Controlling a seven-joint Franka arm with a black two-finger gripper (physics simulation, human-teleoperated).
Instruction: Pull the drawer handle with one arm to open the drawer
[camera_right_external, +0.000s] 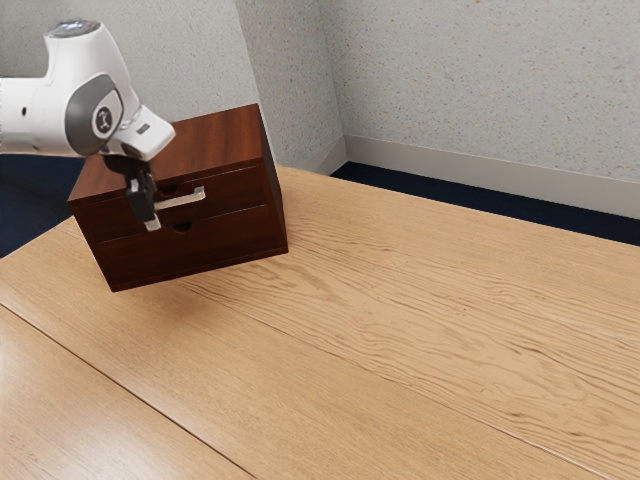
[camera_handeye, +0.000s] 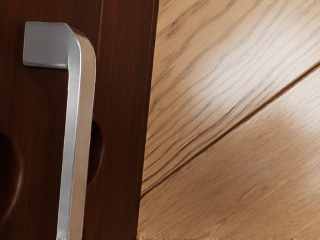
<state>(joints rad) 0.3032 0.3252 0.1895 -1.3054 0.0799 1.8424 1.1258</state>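
A dark wooden drawer box (camera_right_external: 215, 140) stands on the table at the exterior view's upper left. Its two drawer fronts look flush with the box. A silver bar handle (camera_right_external: 185, 198) crosses the front. My black gripper (camera_right_external: 143, 200) hangs from the white arm at the end of the handle toward the exterior view's left, right against the drawer front. In the wrist view the handle (camera_handeye: 75, 140) runs close past the camera along the dark drawer front (camera_handeye: 125, 100), with round recesses in the wood behind it.
The light wooden table (camera_right_external: 420, 330) stretches wide toward the exterior view's right and front of the box. A grey wall with a pale skirting board (camera_right_external: 500, 170) and dark blue floor lie beyond the table's far edge.
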